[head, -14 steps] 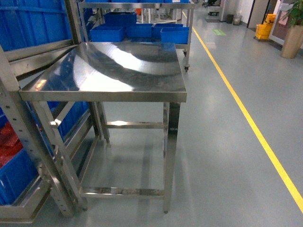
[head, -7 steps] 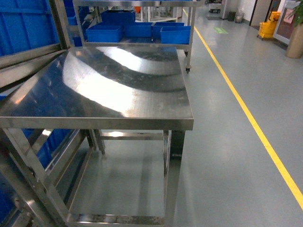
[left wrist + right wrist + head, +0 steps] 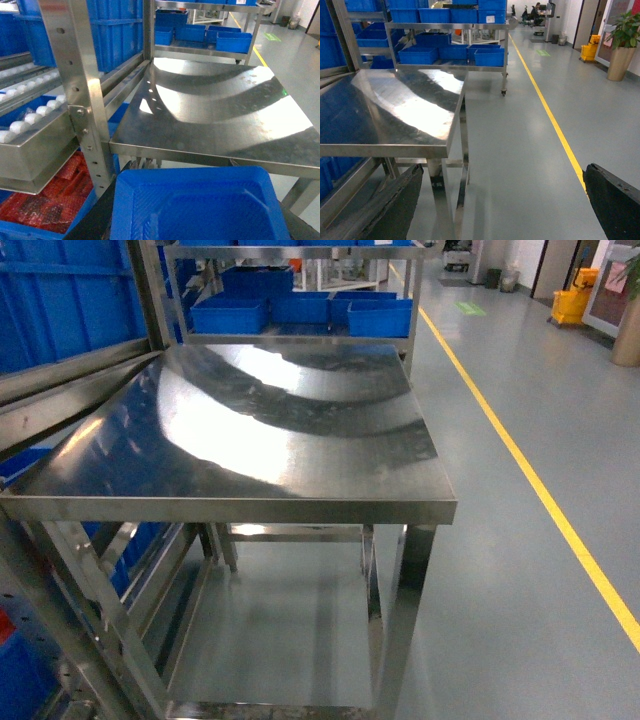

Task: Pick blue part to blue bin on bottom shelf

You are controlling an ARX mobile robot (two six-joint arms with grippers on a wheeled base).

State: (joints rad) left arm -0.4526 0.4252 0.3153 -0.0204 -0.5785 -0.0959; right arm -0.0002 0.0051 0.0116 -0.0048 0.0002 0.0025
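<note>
Directly ahead in the head view we face a stainless steel table (image 3: 260,430), its bare top glaring with curved reflections. Beyond its far edge a wheeled steel cart (image 3: 300,335) carries several small blue bins (image 3: 380,317). Along our left a steel rack upright (image 3: 150,290) rises, with large blue crates (image 3: 60,300) behind it. A yellow floor line (image 3: 530,480) runs down the grey aisle on our right.

From the left wrist camera, a blue tray (image 3: 200,205) fills the bottom of the frame just under the table edge; our left gripper holds it. To its left, a rack level with white roller tracks (image 3: 25,120) sits above a crate of red bagged pieces (image 3: 55,195).

From the right wrist camera, two dark fingers (image 3: 390,205) of the right gripper (image 3: 500,200) stand spread well apart, nothing between them, over open floor beside the table corner. A potted plant (image 3: 620,45) stands far right.

Left jaws are in sight on both sides of the blue tray. We cannot find the blue part in any view, nor pick out the blue bin for certain.
</note>
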